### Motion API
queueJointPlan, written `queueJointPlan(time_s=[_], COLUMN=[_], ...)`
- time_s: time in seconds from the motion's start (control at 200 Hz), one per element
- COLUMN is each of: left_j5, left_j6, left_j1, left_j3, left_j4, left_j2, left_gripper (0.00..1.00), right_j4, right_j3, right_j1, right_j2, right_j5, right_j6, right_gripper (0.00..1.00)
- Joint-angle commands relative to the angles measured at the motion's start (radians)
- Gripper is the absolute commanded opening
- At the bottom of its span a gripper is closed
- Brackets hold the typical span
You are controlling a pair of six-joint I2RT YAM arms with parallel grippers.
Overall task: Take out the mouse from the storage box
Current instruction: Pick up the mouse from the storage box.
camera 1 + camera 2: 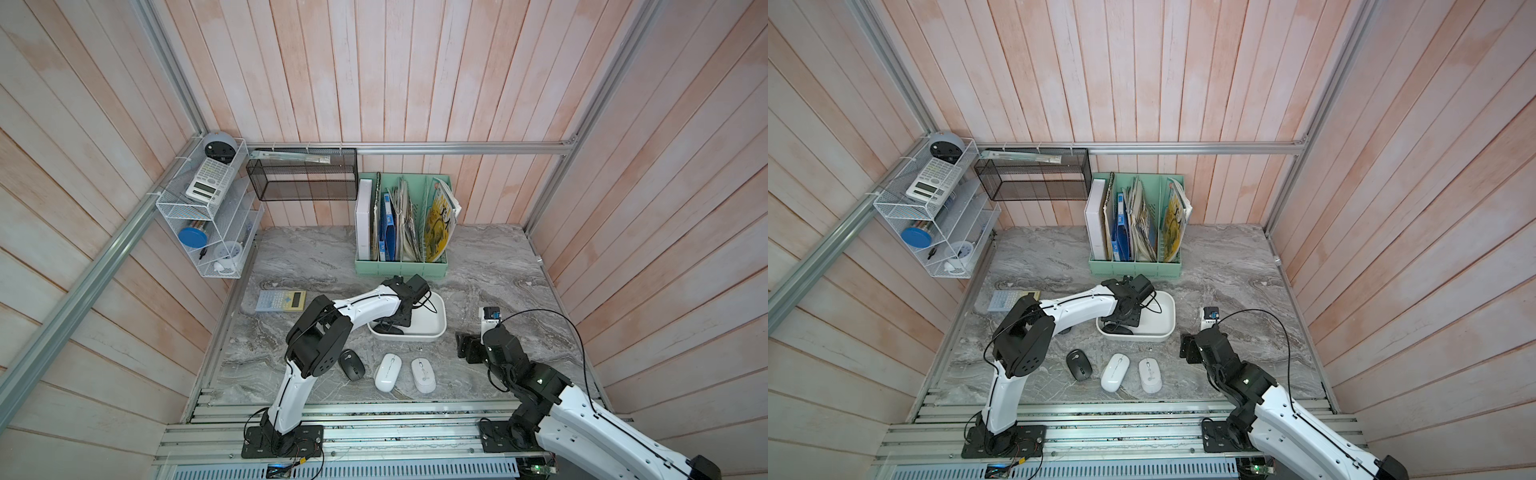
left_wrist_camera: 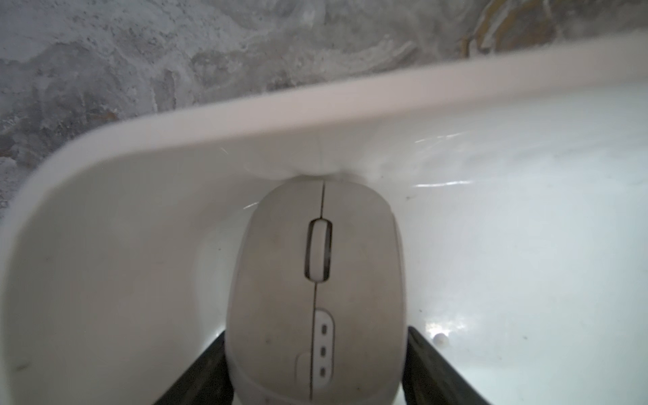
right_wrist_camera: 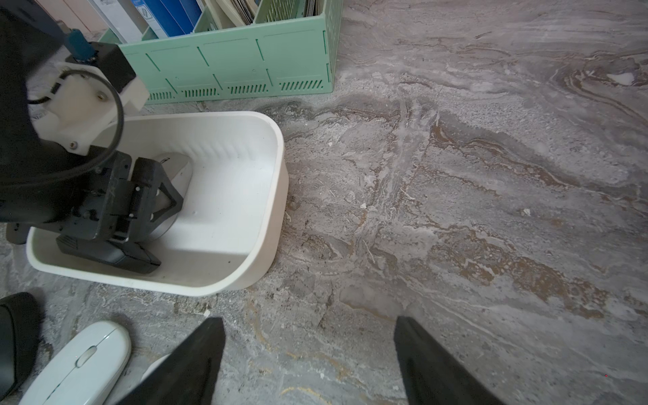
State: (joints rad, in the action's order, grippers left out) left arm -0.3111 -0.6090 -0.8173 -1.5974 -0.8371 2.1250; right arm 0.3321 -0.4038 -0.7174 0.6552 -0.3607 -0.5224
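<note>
Fingers (image 2: 427, 371) of the left gripper (image 2: 315, 336) lie along both long sides of the grey mouse (image 2: 280, 252), not yet closed on it. The grey mouse rests on the floor of the storage box (image 1: 443, 318), its nose up against the box wall. In both top views it sits at the box's 9 o'clock end, where the left arm hides it. The box stands near the middle of the table (image 1: 490, 266).

At 6 o'clock from the box, out on the table, a black mouse (image 1: 351, 365), a white mouse (image 1: 387, 372) and a second white mouse (image 1: 423, 375) lie in a row, apart from one another.

The right gripper (image 3: 308, 319) hangs at 4 o'clock from the box, its fingers spread wide over bare table, holding nothing.

A green file holder (image 1: 399, 268) stands at 12 o'clock from the box. A calculator (image 1: 280, 300) lies at 9 o'clock.
</note>
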Motion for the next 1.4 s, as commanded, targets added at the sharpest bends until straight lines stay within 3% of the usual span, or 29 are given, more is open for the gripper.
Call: queueJointPlan(time_s=[0.0,0.15,0.355,0.76,1.395], left_j5=[-0.005,0.010,0.046,0.007,-0.015], left_j6=[-0.002,0.008,0.024,0.028,0.037], left_j1=[0.028,0.058,0.043,0.000,-0.024], left_j3=[0.008,0.057,0.011,-0.060,-0.003], left_j4=[0.034,0.079,0.082,0.059,0.149], left_j2=[-0.019,-0.045,0.004,0.029,-0.102], left_gripper=[0.76,0.80,0.80,0.62,0.58], right_j4=[-0.013,-0.016,-0.017,-0.017,-0.016], right_j3=[0.013,0.013,0.011,0.013,0.016], right_j1=[0.005,0.005,0.005,0.005,0.005], right_j2=[0.002,0.003,0.009,0.009,-0.003], right_j5=[0.005,0.007,0.009,0.011,-0.001], right_j6=[0.008,0.010,0.010,0.009,0.009], right_gripper=[0.83,0.83,0.83,0.83,0.83])
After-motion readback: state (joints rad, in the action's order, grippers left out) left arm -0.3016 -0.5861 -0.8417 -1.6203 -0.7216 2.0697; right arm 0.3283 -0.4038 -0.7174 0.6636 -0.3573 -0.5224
